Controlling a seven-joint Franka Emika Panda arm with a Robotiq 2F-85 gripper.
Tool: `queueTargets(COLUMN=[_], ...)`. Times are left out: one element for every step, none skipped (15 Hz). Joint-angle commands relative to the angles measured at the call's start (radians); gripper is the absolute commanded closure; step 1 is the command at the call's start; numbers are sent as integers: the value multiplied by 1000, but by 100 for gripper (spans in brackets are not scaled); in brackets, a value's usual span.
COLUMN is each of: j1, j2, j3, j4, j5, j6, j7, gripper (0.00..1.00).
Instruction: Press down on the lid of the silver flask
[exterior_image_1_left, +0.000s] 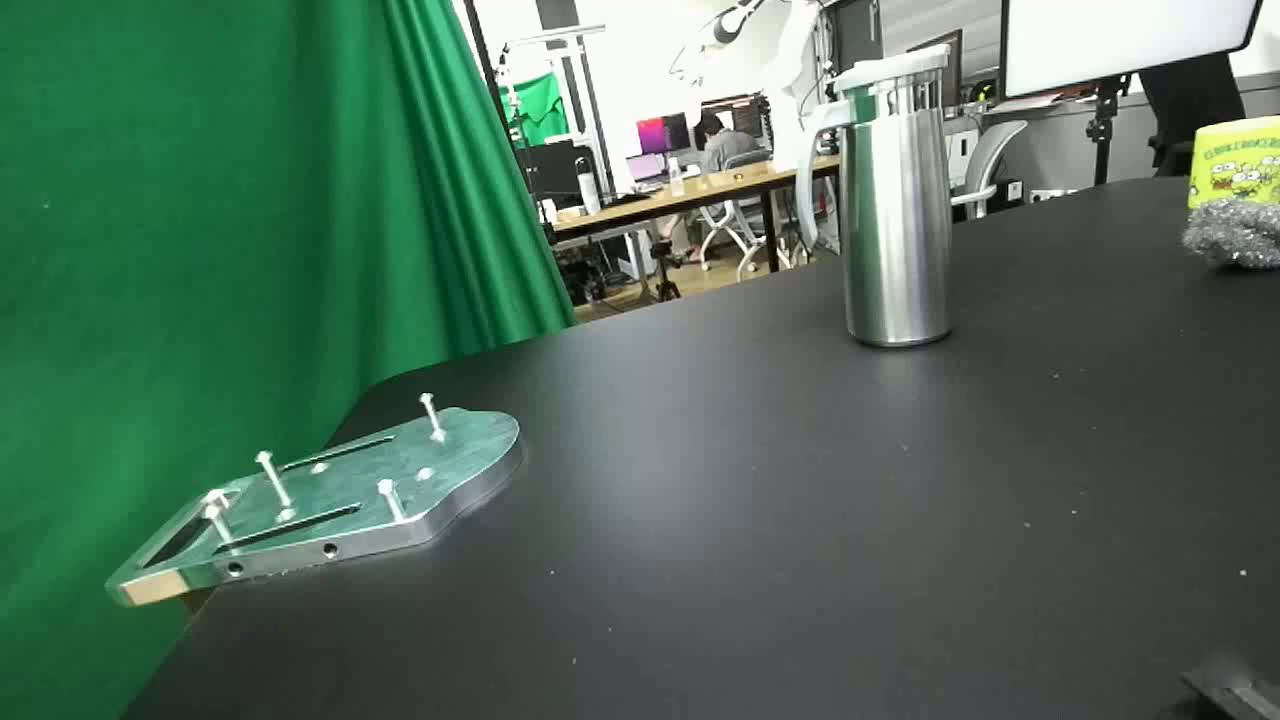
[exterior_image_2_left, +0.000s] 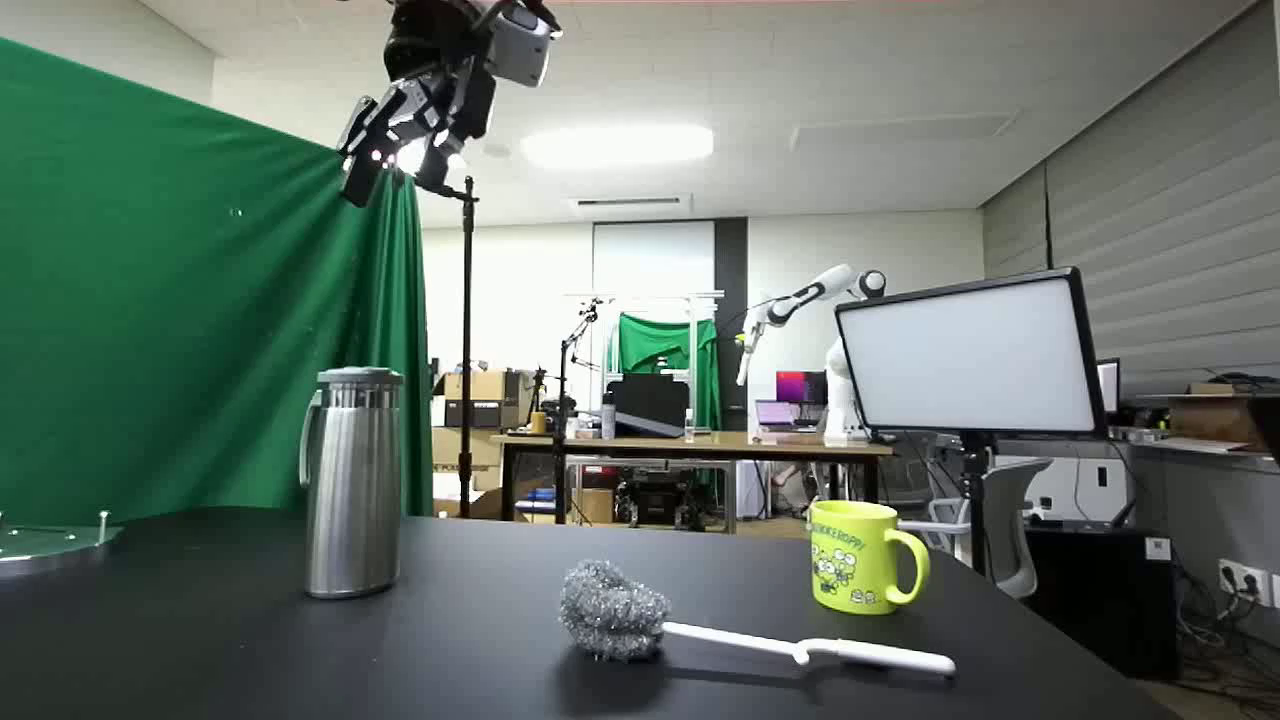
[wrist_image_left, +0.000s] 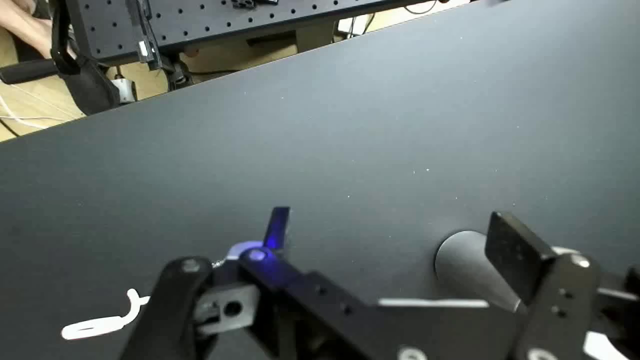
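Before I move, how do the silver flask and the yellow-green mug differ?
The silver flask is tall and narrow; the yellow-green mug is short and squat. The flask is plain shiny metal; the mug is decorated in cartoon print. The flask wears a lid; no lid shows on the mug. Both stand upright on the black table.

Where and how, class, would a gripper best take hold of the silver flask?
Likely by the handle, coming in level from the side where it juts out, pinching across it: the silver flask stands upright, with a gap between slim handle and broad cylinder.
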Motion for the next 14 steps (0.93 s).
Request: queueTargets(j1=[0,0,0,-1,0,0,0,2,3,6,10,15,18,23], j2=[1,0,-2,-3,-4,-7,-10,-12,-13,-14,-12,-7,-1,8], j3=[0,0,2,4,5,7,11,16,20,26,31,37,43,50], j4=[2,2,1,1,1,-3,-5,-8,-7,-7,-4,2,6,14], j5=[0,-1,-4,-10,-13,-18,-26,-35,-42,-49,-48,-43,-43,-44], j6=[0,0,3,5,8,21,40,70,97,131,164,199,234,263], j7=[0,-1,3,9,9,12,16,18,21,23,21,20,20,21], gripper=[0,0,0,0,0,25,26,32,40,47,54,62,68,73])
